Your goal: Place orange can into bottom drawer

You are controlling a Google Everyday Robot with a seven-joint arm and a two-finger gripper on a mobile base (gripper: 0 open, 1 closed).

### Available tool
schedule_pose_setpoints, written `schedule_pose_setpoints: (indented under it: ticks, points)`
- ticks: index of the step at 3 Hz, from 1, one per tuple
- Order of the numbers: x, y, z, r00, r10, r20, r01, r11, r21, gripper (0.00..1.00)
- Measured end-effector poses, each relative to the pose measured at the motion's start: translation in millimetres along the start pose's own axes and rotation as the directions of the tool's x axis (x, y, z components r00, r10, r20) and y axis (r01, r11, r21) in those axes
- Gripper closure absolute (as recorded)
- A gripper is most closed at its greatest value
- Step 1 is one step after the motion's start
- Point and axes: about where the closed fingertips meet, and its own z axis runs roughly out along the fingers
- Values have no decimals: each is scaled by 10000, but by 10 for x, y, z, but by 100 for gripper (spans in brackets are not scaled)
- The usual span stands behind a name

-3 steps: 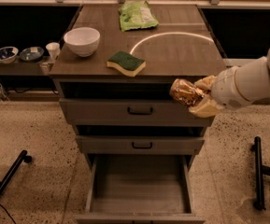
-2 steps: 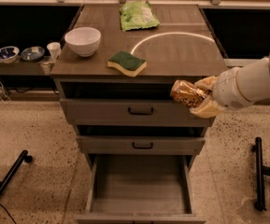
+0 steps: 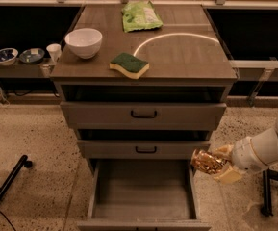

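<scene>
The orange can (image 3: 205, 160) is hanging on its side, its long axis running nine to three o'clock, just above the right wall of the open bottom drawer (image 3: 143, 191). The tool (image 3: 216, 164) is gripping it from the three o'clock side, its fingers closed onto the can's body. The drawer's bare floor is lying at about eight o'clock from the can, so the coming move is likely calling for a shift that way. The white arm (image 3: 266, 150) is reaching in from three o'clock, well below the counter (image 3: 186, 57).
</scene>
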Motion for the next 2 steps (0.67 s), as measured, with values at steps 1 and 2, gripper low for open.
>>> schedule_pose_setpoints:
  ticks: [1,2]
  points:
    - [-56,-20,3,10000,-37,66,37,10000,57,100]
    - [-56,-20,4,10000,-39,68,39,10000,55,100]
